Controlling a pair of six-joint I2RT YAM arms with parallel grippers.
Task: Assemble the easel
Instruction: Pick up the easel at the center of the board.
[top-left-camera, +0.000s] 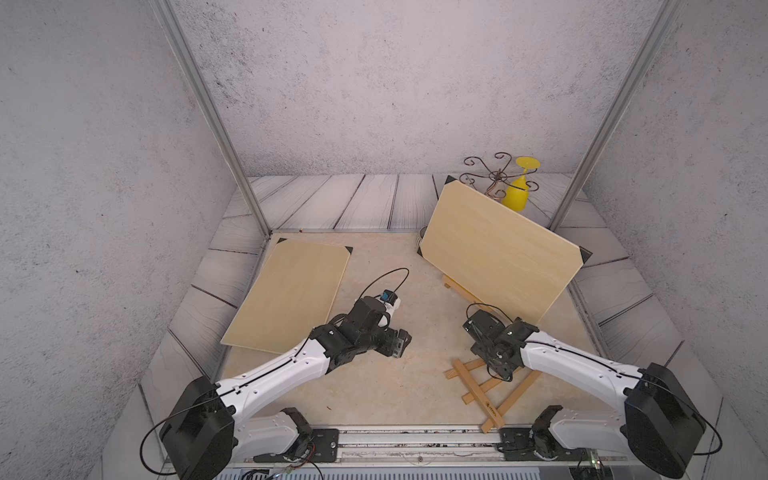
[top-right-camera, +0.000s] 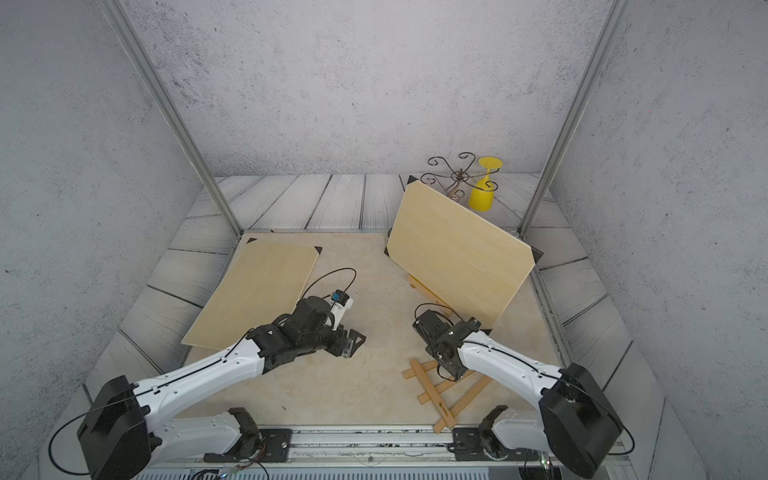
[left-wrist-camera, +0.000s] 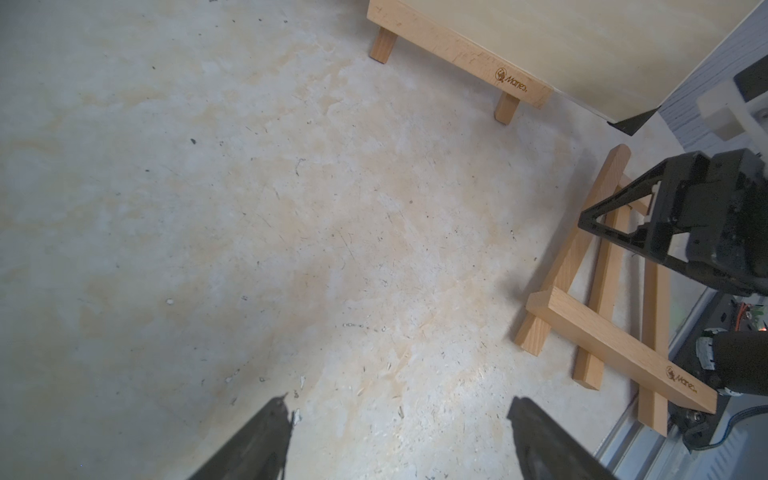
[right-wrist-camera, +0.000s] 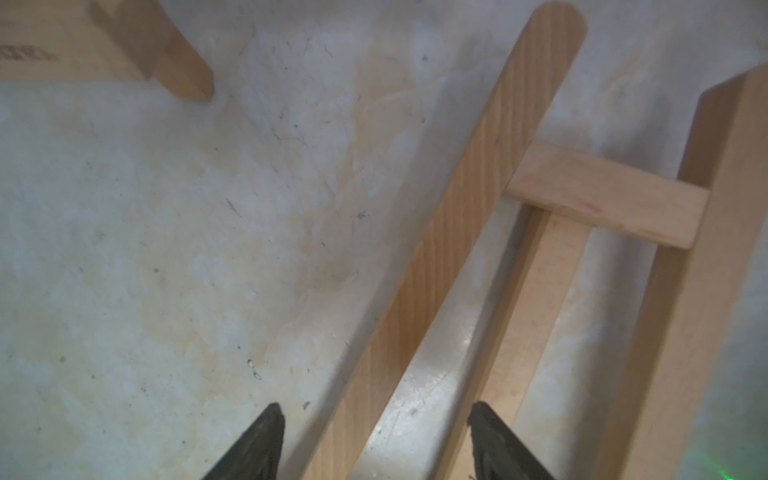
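A wooden easel frame (top-left-camera: 484, 388) lies flat on the table at the front right, its slats (right-wrist-camera: 457, 232) and logo ledge (left-wrist-camera: 615, 345) plain to see. My right gripper (right-wrist-camera: 376, 415) hangs low over it, open, its jaws on either side of one long slat without touching it; in both top views it (top-right-camera: 446, 370) is mostly hidden under its wrist. Out over bare table near the middle, my left gripper (left-wrist-camera: 399, 411) is open and empty, also seen in a top view (top-left-camera: 401, 347). A second easel (top-left-camera: 461, 291) stands at the back right, carrying a board (top-left-camera: 498, 249).
A second wooden board (top-left-camera: 291, 295) lies flat at the left. A yellow glass (top-left-camera: 519, 191) hangs upside down on a wire rack (top-left-camera: 494, 176) behind the standing board. Metal posts (top-left-camera: 245, 178) frame the back corners, and a rail (top-left-camera: 415, 436) runs along the front edge.
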